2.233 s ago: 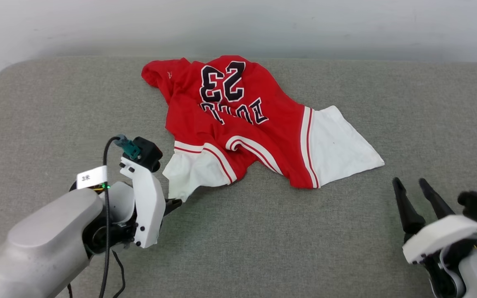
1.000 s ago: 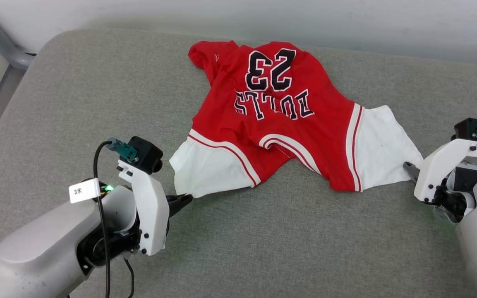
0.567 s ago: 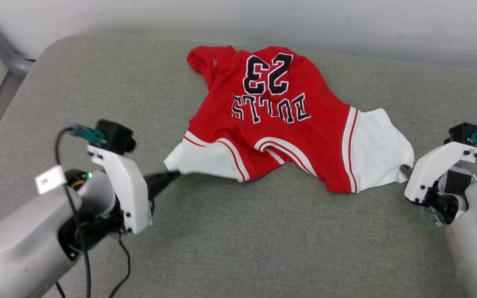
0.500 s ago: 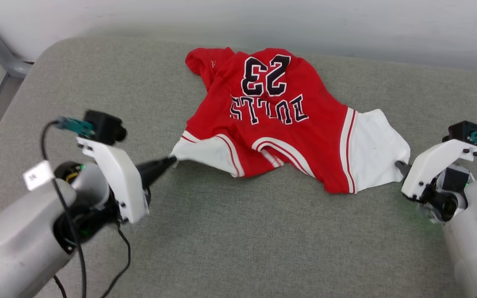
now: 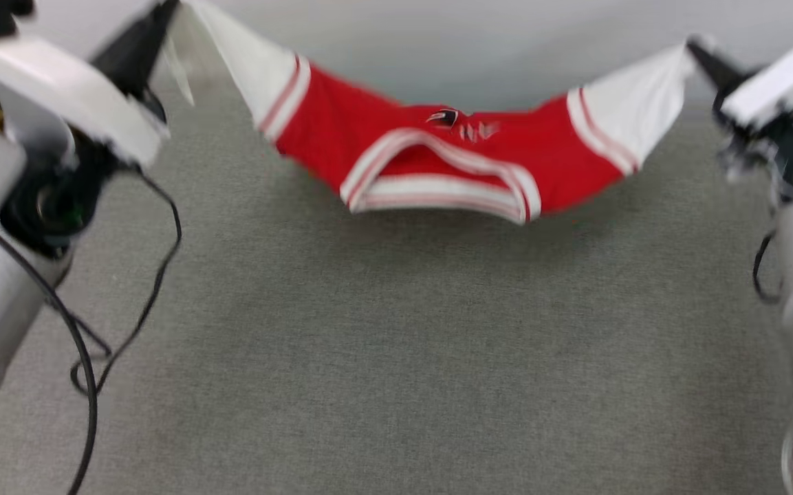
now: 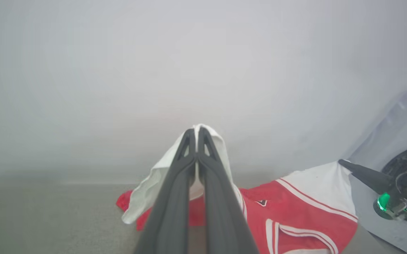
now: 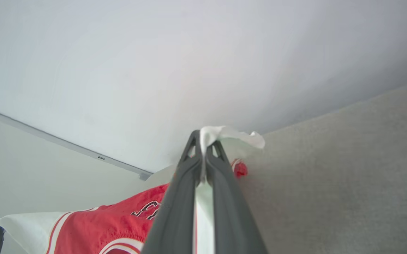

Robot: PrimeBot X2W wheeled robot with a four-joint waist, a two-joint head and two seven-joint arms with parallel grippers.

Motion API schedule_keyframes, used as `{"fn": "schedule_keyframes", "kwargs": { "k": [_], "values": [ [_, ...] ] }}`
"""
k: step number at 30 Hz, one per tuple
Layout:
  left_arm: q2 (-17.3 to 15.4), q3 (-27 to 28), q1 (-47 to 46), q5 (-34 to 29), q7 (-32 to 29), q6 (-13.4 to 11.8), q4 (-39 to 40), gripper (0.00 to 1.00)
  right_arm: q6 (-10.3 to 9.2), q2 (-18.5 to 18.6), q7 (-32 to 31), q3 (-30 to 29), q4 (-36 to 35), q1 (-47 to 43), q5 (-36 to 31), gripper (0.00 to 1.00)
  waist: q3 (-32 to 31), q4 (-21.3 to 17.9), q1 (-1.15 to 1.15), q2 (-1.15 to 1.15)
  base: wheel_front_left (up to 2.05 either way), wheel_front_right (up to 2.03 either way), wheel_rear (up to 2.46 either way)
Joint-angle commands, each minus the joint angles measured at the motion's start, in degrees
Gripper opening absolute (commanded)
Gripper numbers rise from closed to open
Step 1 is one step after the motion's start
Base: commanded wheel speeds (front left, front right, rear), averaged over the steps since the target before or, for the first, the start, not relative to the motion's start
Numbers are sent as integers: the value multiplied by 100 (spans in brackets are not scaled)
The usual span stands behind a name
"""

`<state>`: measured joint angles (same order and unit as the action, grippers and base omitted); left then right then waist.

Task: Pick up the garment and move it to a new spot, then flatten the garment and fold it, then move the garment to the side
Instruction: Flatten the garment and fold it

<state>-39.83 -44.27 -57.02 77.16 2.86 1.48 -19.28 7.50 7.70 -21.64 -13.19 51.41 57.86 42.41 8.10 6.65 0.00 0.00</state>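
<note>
Head view, blurry: left pincer [image 5: 164,12] and right pincer [image 5: 693,47] both raised, well apart, the garment [image 5: 437,148] strung between them like a hammock. Left pincer clamped tight on tip of one white sleeve, right pincer clamped tight on tip of other white sleeve; no gap between the fingers on either one. Red body sags lowest midway between the pincers, below both sets of tips, striped collar [image 5: 441,189] opening toward camera, small dark logo [image 5: 444,117] just above it. Gray fabric-covered counter [image 5: 396,357] under the pincers, shadow on it beneath the sagging part; can't tell if the back hem touches counter. Black cable [image 5: 155,275] loops down from the left arm. Left wrist view: own fingers pressed together, white sleeve cloth pinched at the tips and draping down both sides of them, red body lower and to the right of them, other pincer's dark tip at the far sleeve corner on the right. Right wrist view: fingers together with white cloth bunched out past the tips, more white cloth running down between them, red body with black lettering below-left of them, pale wall [image 7: 154,70] beyond.
</note>
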Motion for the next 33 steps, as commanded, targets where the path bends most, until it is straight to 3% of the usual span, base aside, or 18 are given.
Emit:
{"fn": "schedule_keyframes", "kwargs": {
  "k": [1,12,21,28,33],
  "values": [
    [77,65,-189,-36,62,-54,-85,0,-3,-3,20,-35,-27,235,45,0,-16,-41,0,0,0,0,0],
    [710,334,-2417,-639,231,-616,-1417,0,-3,104,667,-459,504,2646,-267,0,-122,-212,0,0,0,0,0],
    [1263,193,-3920,-1106,235,-837,-2827,0,-3,471,1094,-780,1542,4132,-895,0,-205,-218,0,0,0,0,0],
    [1501,27,-4489,-1290,139,-658,-3478,0,-3,654,1198,-808,2079,4755,-1454,0,62,-243,0,0,0,0,0],
    [1519,22,-4810,-1344,170,-494,-3746,0,-3,665,1216,-923,2213,4985,-1814,0,588,-321,0,0,0,0,0]
  ]
}}
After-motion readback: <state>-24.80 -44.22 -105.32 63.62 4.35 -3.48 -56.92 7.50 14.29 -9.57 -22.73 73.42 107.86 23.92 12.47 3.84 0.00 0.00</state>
